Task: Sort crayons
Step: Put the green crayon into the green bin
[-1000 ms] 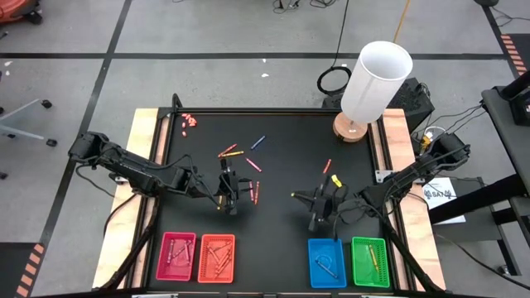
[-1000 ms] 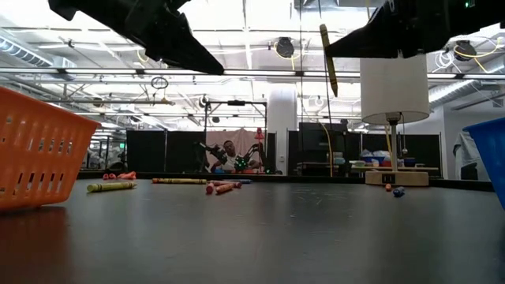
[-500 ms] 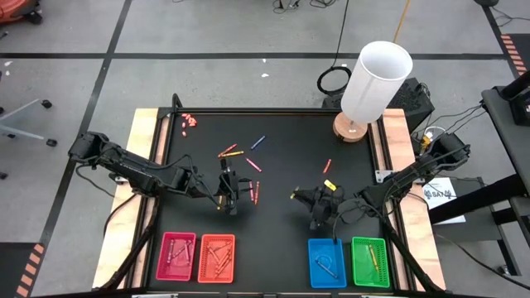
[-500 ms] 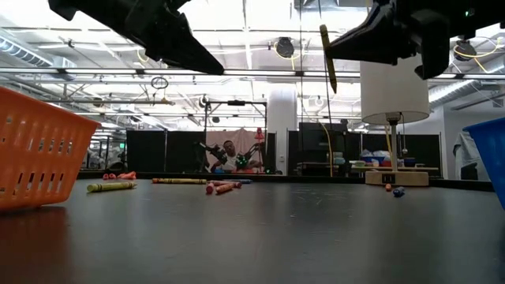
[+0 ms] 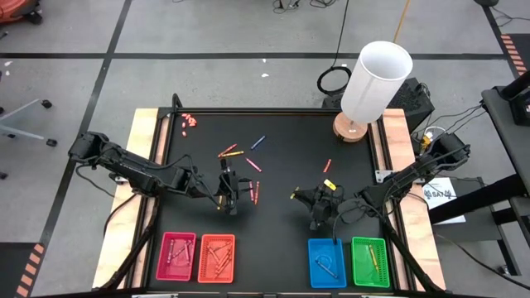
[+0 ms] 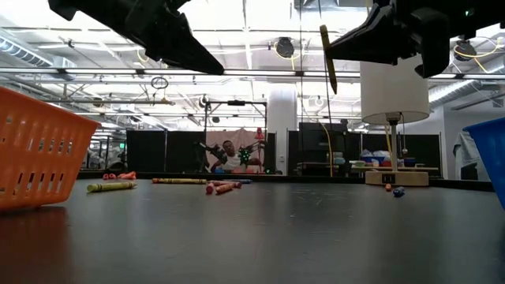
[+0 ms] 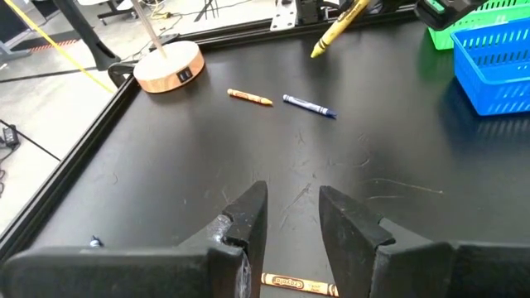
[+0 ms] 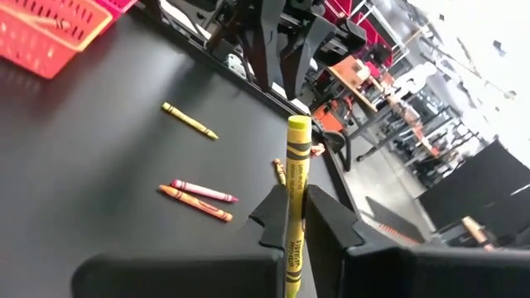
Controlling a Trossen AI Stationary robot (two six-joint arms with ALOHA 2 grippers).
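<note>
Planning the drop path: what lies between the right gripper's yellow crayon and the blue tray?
Bare black tabletop, per the high view: nothing lies between the yellow crayon in the right gripper and the blue tray.

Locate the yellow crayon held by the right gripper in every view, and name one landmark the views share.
High view: yellow crayon, in the right gripper, above the blue tray.
Low view: crayon hanging upright, top centre.
Left wrist view: crayon tilted, top edge.
Right wrist view: crayon upright between the fingers.
Shared landmark: the lamp's wooden base.
</note>
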